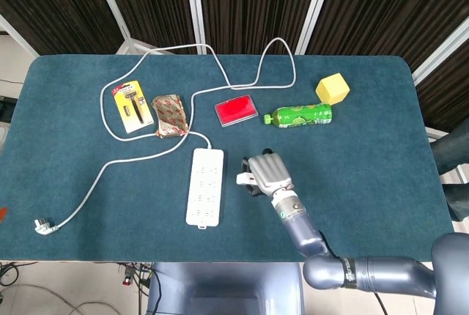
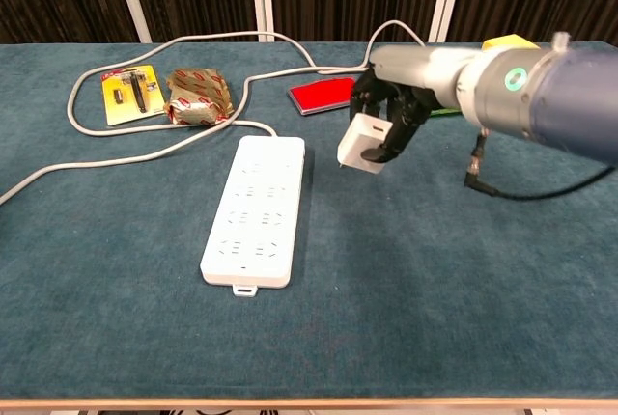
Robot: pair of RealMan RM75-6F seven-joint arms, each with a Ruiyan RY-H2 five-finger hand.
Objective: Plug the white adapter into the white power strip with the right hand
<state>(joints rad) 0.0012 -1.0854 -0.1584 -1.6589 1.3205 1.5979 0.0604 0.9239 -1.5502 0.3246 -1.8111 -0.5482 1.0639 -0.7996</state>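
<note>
White adapter [image 2: 363, 143] is the item under carriage; findings run from the largest item down.

Table [image 1: 366, 176]: blue-green cloth top carrying all items.

White power strip [image 2: 254, 208]: lies flat, left of centre and towards the near edge, sockets facing up, none occupied. Its cord [image 1: 150, 158] leaves the far end and loops towards the far and left edges.

Right hand [image 2: 389, 121]: raised above the table just right of the strip's far half, fingers [image 2: 401, 135] curled around the adapter. Left hand: not seen in either view.

White adapter: held off the cloth in the right hand, tilted, a little right of the strip and apart from it. In the chest view a small dark projection shows at its lower left corner, probably a pin.

Step in hand, as judged: transport of the adapter to the strip, grasp complete, insertion not begun.

Next move calls for travel leftwards over a socket, rotation so the pins point straight down and line up with the slots, then a firm vertical press. The strip is unrestrained and may slide.
</note>
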